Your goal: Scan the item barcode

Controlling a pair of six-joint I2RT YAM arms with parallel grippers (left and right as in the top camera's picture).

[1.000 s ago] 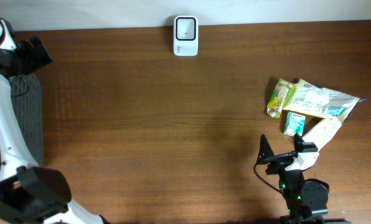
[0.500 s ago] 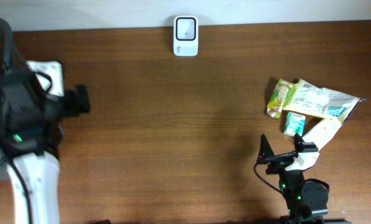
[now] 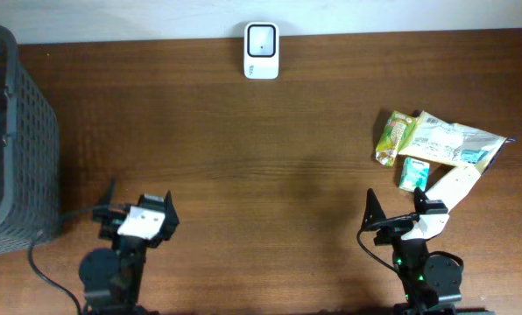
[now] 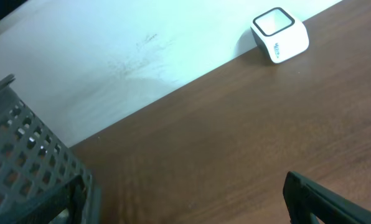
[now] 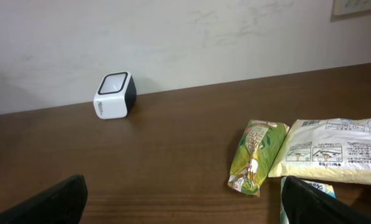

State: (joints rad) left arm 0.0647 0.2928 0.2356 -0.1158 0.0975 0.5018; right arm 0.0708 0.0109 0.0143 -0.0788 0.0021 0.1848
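A dark brown wooden table point(image 3: 261, 157) fills the overhead view, and a small white box-shaped barcode scanner point(image 3: 261, 50) with a dark window on top sits at its 12 o'clock edge, close against the pale wall. A tall grey plastic mesh basket point(image 3: 16, 131) stands at the 9 o'clock edge. The items lie in a loose cluster at about 3 o'clock. A green and yellow snack packet point(image 3: 395, 137) lies just beside a white printed plastic pouch point(image 3: 454, 140), their edges touching or overlapping. A small teal and white carton point(image 3: 414, 173) lies on the 6 o'clock side of these. A pale cream oblong piece point(image 3: 458, 184) slants beside it, and what it is cannot be told. The right gripper point(image 3: 394, 199) is at about 5 o'clock, low over the table, with its black jaws spread wide and pointing towards 12 o'clock. The carton is near its right finger, but it grips none of the items. Its wrist view shows the scanner far off at upper left and the green packet and white pouch nearer on the right. The left gripper point(image 3: 139, 192) is at about 7 o'clock, also spread wide, well apart from the items and near the basket. Its wrist view shows the scanner at upper right and the basket's mesh at lower left.
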